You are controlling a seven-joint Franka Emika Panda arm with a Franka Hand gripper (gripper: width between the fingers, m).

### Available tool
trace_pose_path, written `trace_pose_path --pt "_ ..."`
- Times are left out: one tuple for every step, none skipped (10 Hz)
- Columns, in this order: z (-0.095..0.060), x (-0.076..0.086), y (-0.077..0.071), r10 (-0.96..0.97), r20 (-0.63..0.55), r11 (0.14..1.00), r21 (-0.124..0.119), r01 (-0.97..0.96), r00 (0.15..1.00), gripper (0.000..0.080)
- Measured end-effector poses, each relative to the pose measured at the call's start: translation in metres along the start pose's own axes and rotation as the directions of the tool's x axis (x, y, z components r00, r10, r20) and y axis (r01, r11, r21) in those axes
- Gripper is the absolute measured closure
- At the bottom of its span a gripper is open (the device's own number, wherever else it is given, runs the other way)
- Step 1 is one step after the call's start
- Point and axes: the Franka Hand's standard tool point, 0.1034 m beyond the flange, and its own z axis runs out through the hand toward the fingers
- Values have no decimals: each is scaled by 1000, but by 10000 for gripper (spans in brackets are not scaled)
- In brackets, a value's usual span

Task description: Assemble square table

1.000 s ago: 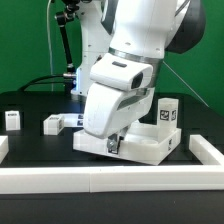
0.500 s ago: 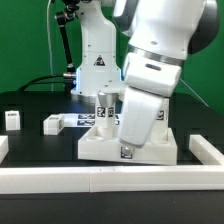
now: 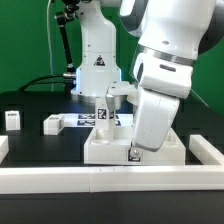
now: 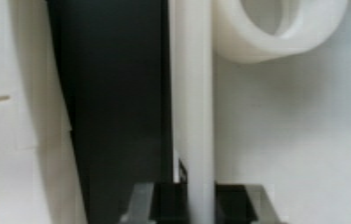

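White plastic is what the gripper [image 3: 131,153] has hold of: in the wrist view its two dark fingers [image 4: 154,200] are pressed together on the thin raised rim [image 4: 191,100] of the large white plastic square slab [image 3: 100,148]. The slab lies flat on the black worktop [image 3: 35,140], right of centre and near the long white rail [image 3: 90,180] along the near edge.

The step looks like sliding the slab into position. For that, the pinch should stay low on the rim and the pull should run level with the worktop, so the slab glides and does not lift at one side. A slow, straight move would spare the small white tagged leg [image 3: 103,110] standing upright at the slab's far edge. The two small white loose legs [image 3: 12,119] [image 3: 52,124] lie well apart at far left, out of the way.

The arm covers the slab's right half in the exterior view. Whether the upright leg stands on the slab or just behind it I cannot tell. In the wrist view, one round white socket [image 4: 305,30] is cut off, and the fingertips are blurred.
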Motion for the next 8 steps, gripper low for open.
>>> trace_pose_path --pt "-1 2 0 -2 0 1000 3 2 1000 739" --pt "-4 8 2 -12 -1 1000 6 12 1000 739" --pt "-6 15 8 -31 2 999 5 31 1000 739" --pt "-7 22 11 -49 7 999 -6 49 999 739" --pt "-8 27 11 -45 7 999 -9 45 999 739" --pt "-7 33 10 -51 7 999 -9 51 999 739" --pt "-8 35 10 -109 16 994 -14 109 994 739" --pt "-9 39 10 -121 20 992 -19 121 992 739"
